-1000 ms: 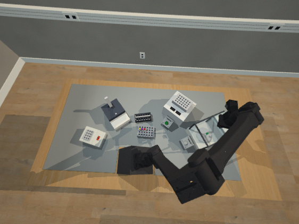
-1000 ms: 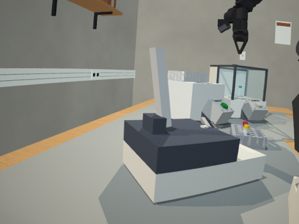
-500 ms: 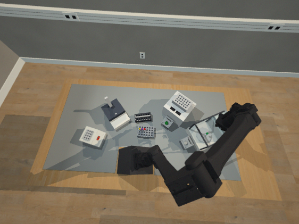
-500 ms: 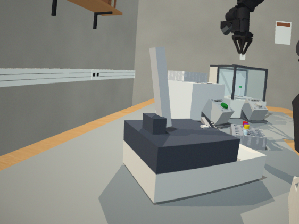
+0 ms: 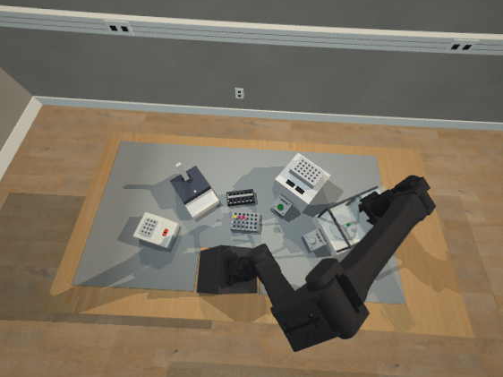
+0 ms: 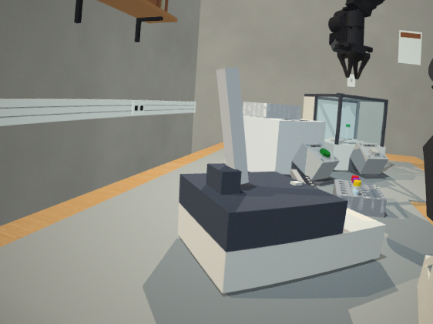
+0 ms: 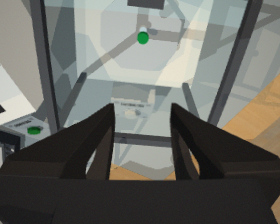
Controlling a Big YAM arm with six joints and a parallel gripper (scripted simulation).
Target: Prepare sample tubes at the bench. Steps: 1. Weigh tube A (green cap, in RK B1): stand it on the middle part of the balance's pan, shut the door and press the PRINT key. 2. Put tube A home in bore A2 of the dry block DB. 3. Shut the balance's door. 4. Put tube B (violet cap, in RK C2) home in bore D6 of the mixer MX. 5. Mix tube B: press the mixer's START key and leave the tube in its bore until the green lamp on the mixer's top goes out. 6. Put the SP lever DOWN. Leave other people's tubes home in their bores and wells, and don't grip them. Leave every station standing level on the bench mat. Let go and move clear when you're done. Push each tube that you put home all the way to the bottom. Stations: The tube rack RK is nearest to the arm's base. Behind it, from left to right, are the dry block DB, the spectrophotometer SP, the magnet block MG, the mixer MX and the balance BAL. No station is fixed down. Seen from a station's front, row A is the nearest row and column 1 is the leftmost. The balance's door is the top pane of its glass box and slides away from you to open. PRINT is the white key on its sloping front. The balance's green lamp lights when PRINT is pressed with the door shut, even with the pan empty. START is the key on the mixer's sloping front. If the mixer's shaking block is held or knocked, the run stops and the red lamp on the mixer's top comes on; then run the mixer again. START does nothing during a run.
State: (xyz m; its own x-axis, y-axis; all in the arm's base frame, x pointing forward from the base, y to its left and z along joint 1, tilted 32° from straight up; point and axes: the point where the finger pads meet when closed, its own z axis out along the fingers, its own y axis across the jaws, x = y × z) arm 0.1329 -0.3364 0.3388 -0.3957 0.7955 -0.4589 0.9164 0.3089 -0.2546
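Tube A, green cap, stands upright on the pan inside the balance. My gripper is partly open and empty, pointing down above the glass box. A dark handle shows at the wrist view's top edge; how far the door is open is not clear. The PRINT key is untouched. Tube B, violet cap, sits in the rack between yellow-capped and red-capped tubes. The mixer has START. The SP lever stands up.
The mixer stands left of the balance. The magnet block lies behind the rack. The spectrophotometer and the dry block are at the left. The arm reaches over the bench's right side.
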